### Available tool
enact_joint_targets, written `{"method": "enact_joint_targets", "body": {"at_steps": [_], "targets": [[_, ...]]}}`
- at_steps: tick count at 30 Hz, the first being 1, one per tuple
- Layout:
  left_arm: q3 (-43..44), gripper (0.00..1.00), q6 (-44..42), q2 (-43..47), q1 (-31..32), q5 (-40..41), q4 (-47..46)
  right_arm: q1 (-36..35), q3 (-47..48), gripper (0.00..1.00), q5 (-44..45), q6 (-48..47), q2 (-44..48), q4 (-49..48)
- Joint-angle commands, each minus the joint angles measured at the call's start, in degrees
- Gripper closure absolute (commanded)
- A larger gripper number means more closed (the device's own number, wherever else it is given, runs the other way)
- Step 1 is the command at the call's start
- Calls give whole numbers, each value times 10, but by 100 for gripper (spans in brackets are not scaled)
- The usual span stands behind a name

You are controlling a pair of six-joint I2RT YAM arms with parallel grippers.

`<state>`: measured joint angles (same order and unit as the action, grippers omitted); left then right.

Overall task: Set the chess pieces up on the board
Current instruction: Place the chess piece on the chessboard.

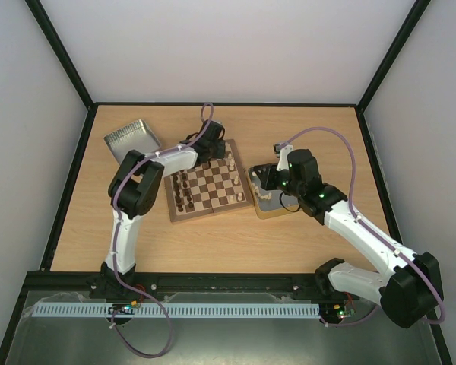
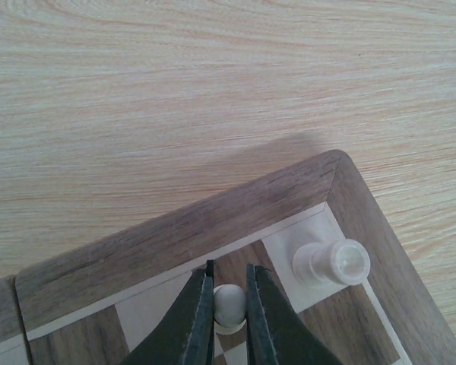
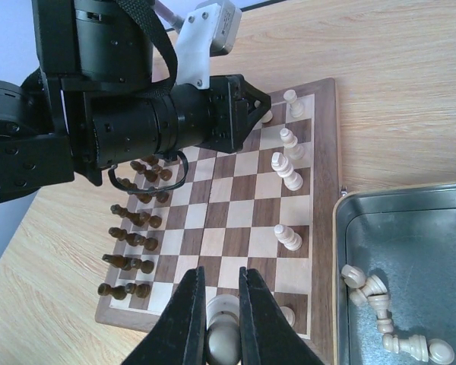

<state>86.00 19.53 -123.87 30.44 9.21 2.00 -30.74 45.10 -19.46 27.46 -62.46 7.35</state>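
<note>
A: Where does the left claw (image 2: 229,271) sit?

B: Low in the middle of its wrist view, clenched on a cream pawn (image 2: 228,306). The round head is pinched between the 2 dark fingers (image 2: 186,327). The pawn is over a dark square near the corner of the board (image 2: 175,237), just inside the brown border (whether its base touches the wood cannot be told).

A: Anything beside it?

B: 1 cream rook (image 2: 330,263) on the light corner square, to the right of the pawn and apart from the claw. Bare table (image 2: 175,106) fills the upper half of that frame.

A: And the right claw (image 3: 218,275)?

B: At the bottom centre of its own view, closed tight on a cream piece (image 3: 223,338) over the board's lower edge in that frame.

A: The rest of the set?

B: In the right wrist view, dark pieces (image 3: 133,236) stand in 2 rows down the board's left side. A few standing cream pieces (image 3: 287,237) are on its right side. Loose cream pieces (image 3: 376,300) lie tumbled in a metal tin (image 3: 425,251) at the lower right, just beside the board. The left arm (image 3: 137,114) fills the upper left.

A: From above?

B: A second tin (image 1: 133,139) lies at the table's upper left, apart from the board.
</note>
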Motion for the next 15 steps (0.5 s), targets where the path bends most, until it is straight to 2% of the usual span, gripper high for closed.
{"method": "enact_joint_targets", "body": {"at_steps": [1, 7, 15], "targets": [[12, 91, -2, -21, -5, 3, -2, -2, -7, 98, 9, 6, 12, -4], [12, 83, -5, -21, -6, -15, 0, -2, -6, 98, 12, 6, 10, -2], [15, 82, 1, -20, -12, -33, -2, -2, -4, 98, 13, 7, 8, -2]]}}
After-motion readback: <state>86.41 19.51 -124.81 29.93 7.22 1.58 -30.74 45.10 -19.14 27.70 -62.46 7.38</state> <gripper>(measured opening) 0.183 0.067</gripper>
